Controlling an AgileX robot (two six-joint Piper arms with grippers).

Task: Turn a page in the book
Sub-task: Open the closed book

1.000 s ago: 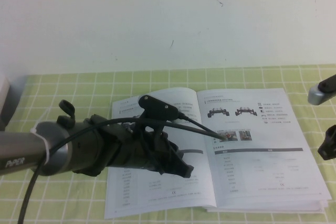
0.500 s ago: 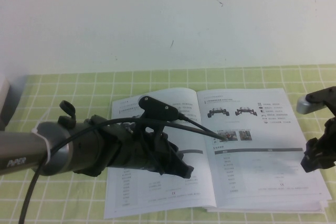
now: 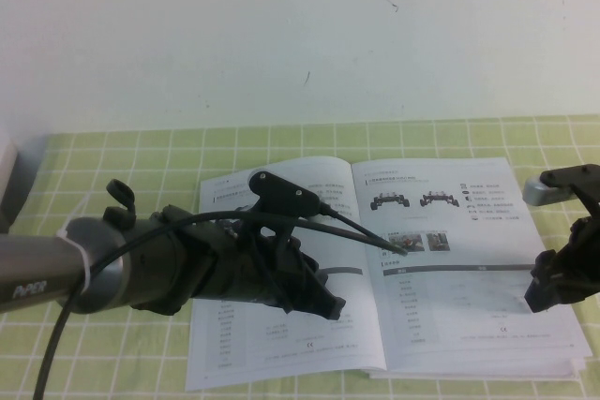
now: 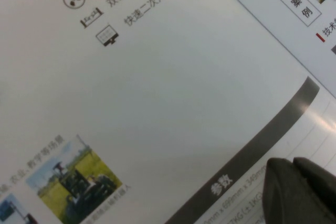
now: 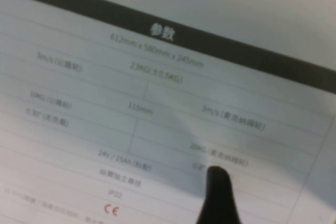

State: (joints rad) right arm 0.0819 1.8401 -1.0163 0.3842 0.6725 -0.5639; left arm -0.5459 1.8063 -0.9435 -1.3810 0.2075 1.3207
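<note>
I have the book (image 3: 394,269) lying open on the green-checked desk (image 3: 141,152), and my left gripper (image 3: 323,299) sits low over its left-hand sheet, not touching it; whether it is wide or narrow I cannot tell. My right gripper (image 3: 553,289) hovers at the page (image 3: 469,297)'s right edge; its opening is hidden too; bare desk lies right of that edge.
</note>
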